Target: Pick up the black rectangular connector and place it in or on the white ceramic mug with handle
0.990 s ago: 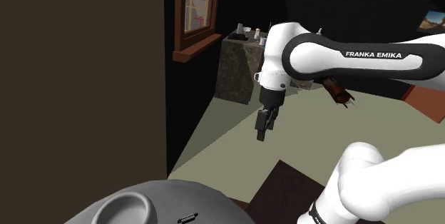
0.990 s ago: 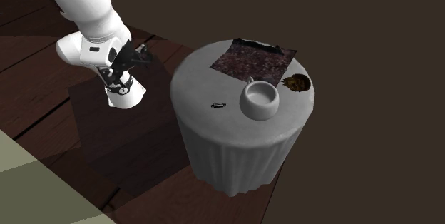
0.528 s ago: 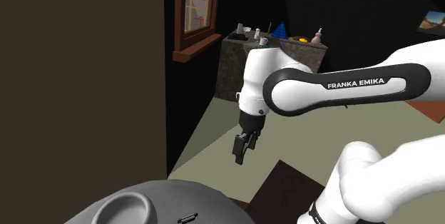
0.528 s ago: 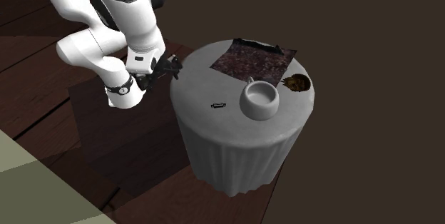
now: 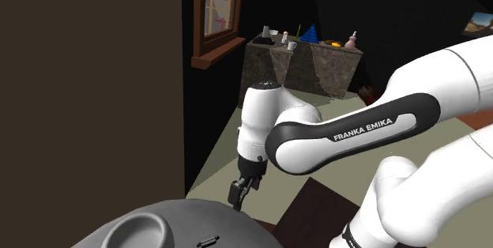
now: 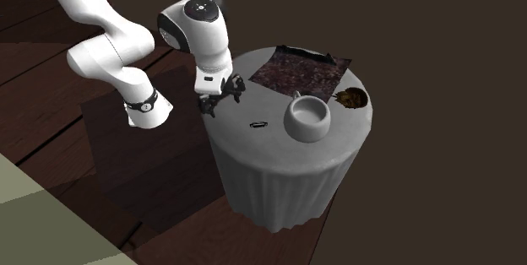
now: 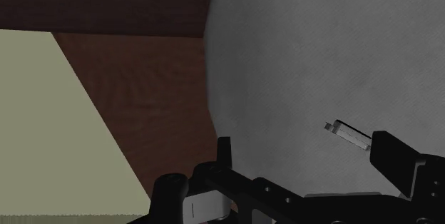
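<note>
A small dark connector (image 6: 258, 124) lies flat on a round table draped in grey cloth (image 6: 279, 175). In the shoulder view the connector (image 5: 208, 242) is at the bottom edge. A pale mug (image 6: 307, 117) stands upright to the connector's right in the second exterior view, a short way off; in the shoulder view the mug (image 5: 142, 229) is low on the left. My gripper (image 6: 221, 100) hangs over the table's rim, apart from the connector. In the wrist view the gripper (image 7: 307, 160) is open and empty, and the connector (image 7: 347, 134) lies just beyond its one finger (image 7: 391, 157).
A dark patterned mat (image 6: 300, 73) covers the table's far side, with a brown lump (image 6: 350, 98) beside the mug. A dark wall (image 5: 87, 88) rises at the shoulder view's left. A window (image 5: 217, 13) and a stone cabinet (image 5: 300, 69) with small items stand behind.
The arm has swung down and toward the table. The gripper went from beside the table over the floor to just above the table's rim, closer to the connector.
</note>
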`<control>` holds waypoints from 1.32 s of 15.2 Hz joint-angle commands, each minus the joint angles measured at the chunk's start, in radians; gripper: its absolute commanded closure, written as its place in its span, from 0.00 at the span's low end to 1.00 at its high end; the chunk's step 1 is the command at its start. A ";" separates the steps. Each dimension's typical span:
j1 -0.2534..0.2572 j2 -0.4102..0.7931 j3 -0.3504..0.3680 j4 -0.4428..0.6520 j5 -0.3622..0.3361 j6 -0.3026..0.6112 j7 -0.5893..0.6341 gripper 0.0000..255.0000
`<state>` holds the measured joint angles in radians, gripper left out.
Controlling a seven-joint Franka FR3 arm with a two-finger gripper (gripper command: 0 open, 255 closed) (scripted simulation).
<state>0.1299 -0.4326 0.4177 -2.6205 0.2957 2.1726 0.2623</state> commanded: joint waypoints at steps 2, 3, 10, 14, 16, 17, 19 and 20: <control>-0.005 0.110 0.073 0.028 -0.025 0.106 0.082 0.00; -0.010 0.151 0.097 0.040 -0.043 0.140 0.114 0.00; -0.039 0.436 0.211 0.151 -0.290 0.313 0.392 0.00; -0.036 0.495 0.203 0.142 -0.350 0.369 0.435 0.00; -0.033 0.525 0.197 0.139 -0.384 0.396 0.459 0.00; -0.030 0.550 0.190 0.138 -0.413 0.417 0.480 0.00; -0.029 0.550 0.189 0.138 -0.412 0.417 0.479 0.00; -0.029 0.550 0.189 0.138 -0.412 0.417 0.479 0.00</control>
<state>0.1011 0.1143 0.6074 -2.4828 -0.1133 2.5869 0.7398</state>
